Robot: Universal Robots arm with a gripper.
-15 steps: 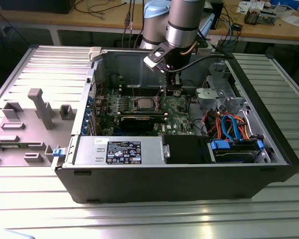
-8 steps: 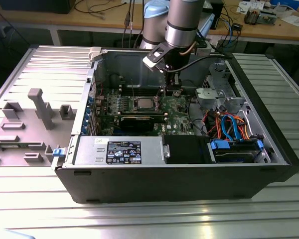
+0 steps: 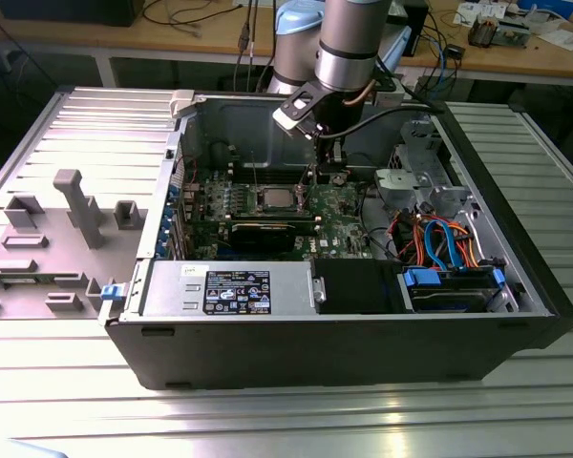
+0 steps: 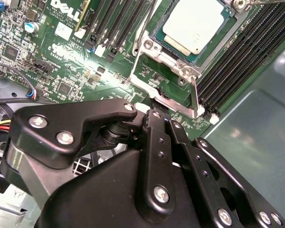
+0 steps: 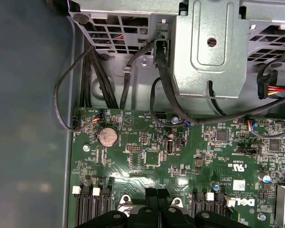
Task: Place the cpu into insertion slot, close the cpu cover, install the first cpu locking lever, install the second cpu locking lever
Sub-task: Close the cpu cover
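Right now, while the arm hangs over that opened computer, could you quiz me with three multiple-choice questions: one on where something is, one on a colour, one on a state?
1. Where is the cpu?
A) on the table outside the case
B) in the insertion slot
C) clamped in the gripper

2. What colour is the circuit board?
A) green
B) red
C) white

3. How is the computer case?
A) shut with a side panel
B) open, its insides showing
C) turned open side down

Answers:
1 B: in the second wrist view its silver top sits inside the socket's metal rim.
2 A: green shows between the parts in both wrist views.
3 B: the exterior view looks straight in at the board and the cables.
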